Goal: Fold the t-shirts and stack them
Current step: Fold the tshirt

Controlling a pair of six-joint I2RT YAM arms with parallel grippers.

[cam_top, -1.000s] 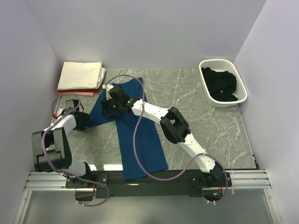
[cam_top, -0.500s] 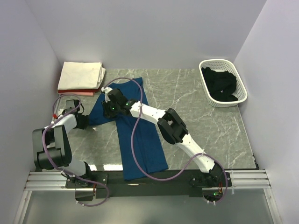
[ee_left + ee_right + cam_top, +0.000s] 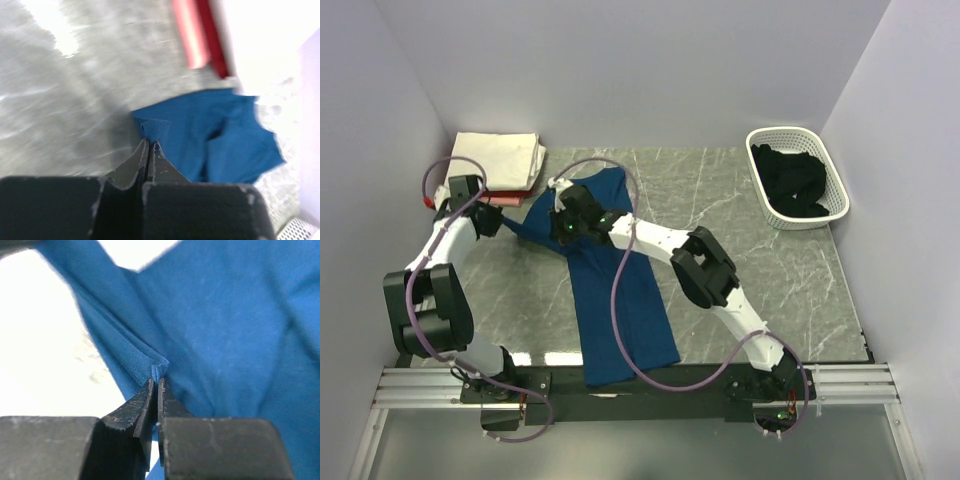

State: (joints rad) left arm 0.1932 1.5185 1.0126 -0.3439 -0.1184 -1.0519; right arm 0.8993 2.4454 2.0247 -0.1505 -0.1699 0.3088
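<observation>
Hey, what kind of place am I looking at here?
Probably a robotics lab test cell: robot arms bolted at a marble-patterned table boxed in by plain walls, with a blue t-shirt and a laundry basket.

the top view looks down from above and behind the arm bases, far enough to take in the whole table. each wrist view looks along its own fingers, very close to the blue shirt, which all three views share.
</observation>
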